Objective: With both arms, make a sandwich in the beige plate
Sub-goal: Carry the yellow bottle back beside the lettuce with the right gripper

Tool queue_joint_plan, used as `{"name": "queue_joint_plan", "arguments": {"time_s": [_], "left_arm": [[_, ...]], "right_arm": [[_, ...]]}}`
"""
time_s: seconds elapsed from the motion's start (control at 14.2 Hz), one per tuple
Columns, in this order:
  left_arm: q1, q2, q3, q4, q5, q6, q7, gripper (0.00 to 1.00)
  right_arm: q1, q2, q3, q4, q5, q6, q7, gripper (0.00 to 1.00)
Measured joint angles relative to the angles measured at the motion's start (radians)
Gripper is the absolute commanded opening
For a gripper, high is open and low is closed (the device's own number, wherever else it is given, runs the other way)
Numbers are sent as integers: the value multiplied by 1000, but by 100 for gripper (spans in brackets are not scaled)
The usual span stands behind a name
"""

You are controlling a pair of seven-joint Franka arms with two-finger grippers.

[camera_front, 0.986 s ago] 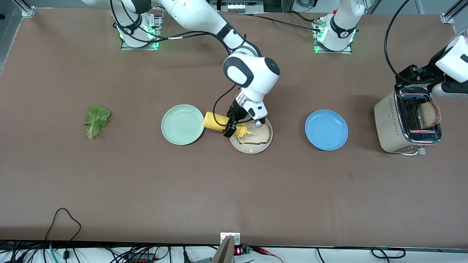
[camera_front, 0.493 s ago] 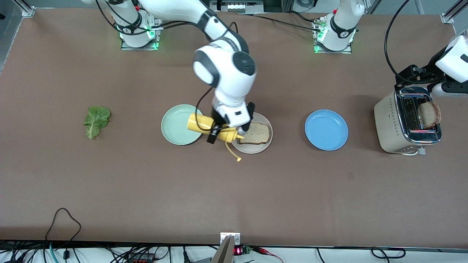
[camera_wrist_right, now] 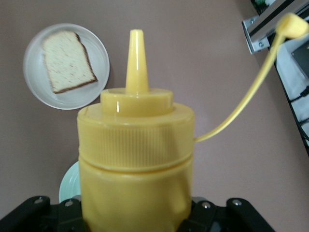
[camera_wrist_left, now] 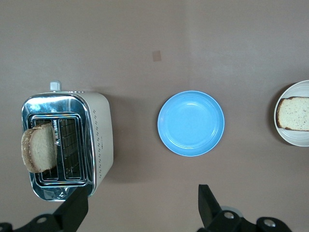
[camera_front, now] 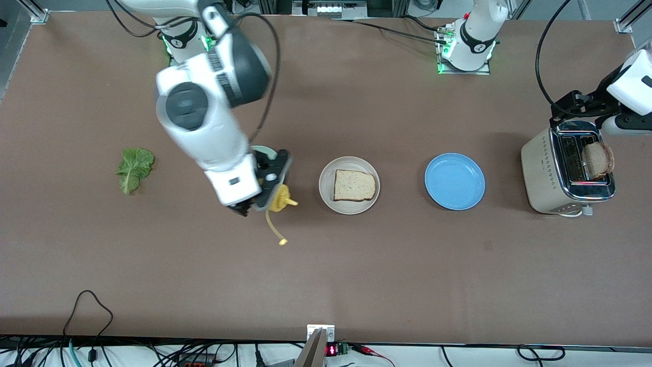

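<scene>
Bread is only half in place: one slice (camera_front: pixel 355 185) lies flat on the beige plate (camera_front: pixel 326 191) at mid-counter, a second slice (camera_front: pixel 598 159) stands in the toaster (camera_front: pixel 547 173) at the left arm's end, and the lettuce leaf (camera_front: pixel 134 168) lies on the counter at the right arm's end. Right claw (camera_front: pixel 254 204) grips a yellow mustard bottle (camera_front: pixel 279 200), cap dangling, over the mint-green plate (camera_front: pixel 265 150). Left claw (camera_wrist_left: pixel 140 212) hangs wide and empty by the toaster, so lettuce and top slice look left to do.
</scene>
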Motion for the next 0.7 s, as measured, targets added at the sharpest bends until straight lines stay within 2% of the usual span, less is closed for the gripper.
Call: {"name": "queue_joint_plan", "arguments": {"time_s": [0.35, 0.7], "left_arm": [[0, 0, 0, 0, 0, 0, 0, 100], [0, 0, 0, 0, 0, 0, 0, 100]], "right_arm": [[-151, -77, 0, -106, 266, 0, -289, 39], [-315, -157, -2, -323, 555, 0, -680, 39]]}}
